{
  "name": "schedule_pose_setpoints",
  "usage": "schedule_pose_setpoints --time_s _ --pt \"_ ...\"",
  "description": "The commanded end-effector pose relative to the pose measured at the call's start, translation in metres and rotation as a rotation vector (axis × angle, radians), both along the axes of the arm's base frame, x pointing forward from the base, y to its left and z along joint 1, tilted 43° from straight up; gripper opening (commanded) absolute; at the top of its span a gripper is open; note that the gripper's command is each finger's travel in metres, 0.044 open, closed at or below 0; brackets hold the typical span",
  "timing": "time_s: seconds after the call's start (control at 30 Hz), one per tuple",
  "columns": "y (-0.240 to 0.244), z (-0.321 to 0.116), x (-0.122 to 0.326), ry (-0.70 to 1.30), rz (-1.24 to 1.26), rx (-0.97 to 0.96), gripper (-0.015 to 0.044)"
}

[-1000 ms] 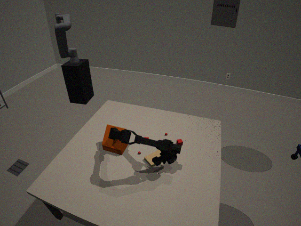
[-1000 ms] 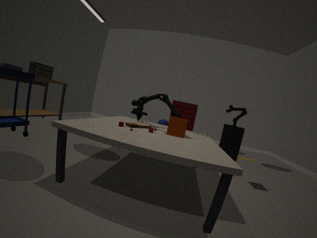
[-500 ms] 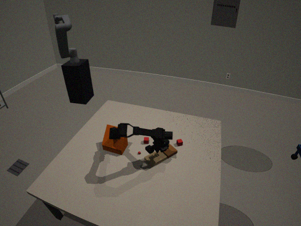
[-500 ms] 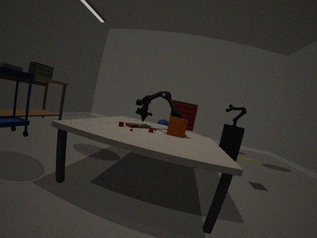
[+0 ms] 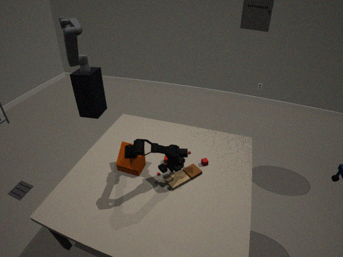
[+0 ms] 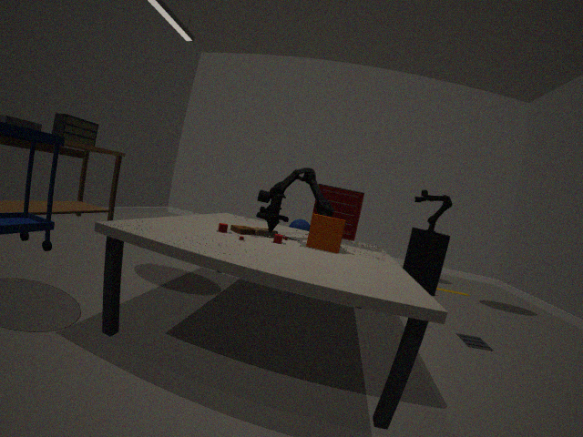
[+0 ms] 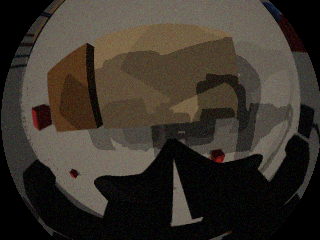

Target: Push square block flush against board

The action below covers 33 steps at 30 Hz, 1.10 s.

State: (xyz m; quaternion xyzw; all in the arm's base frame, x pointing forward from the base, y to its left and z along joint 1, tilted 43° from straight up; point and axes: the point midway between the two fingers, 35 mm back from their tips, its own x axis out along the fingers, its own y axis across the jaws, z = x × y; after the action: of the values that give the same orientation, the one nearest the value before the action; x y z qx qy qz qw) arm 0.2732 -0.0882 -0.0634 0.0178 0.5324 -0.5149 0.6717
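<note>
board point(image 5: 178, 178) near end: hidden under the arm's shadow in the top view
gripper point(image 7: 175, 190) fingertips: cut off, dark and merged in the wrist view
block-board point(image 7: 91, 94) seam: too small in the exterior view
</note>
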Motion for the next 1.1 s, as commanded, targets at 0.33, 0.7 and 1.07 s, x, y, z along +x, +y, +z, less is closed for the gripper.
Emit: schedule_pose_setpoints --time_s 0.33,0.7,1.07 --pt "-0.015 -0.012 -0.005 0.016 0.003 -0.005 0.0" --pt "-0.022 -0.007 0.004 0.015 0.003 -0.005 0.0" --pt "-0.028 -0.002 0.011 0.015 0.003 -0.005 0.0"
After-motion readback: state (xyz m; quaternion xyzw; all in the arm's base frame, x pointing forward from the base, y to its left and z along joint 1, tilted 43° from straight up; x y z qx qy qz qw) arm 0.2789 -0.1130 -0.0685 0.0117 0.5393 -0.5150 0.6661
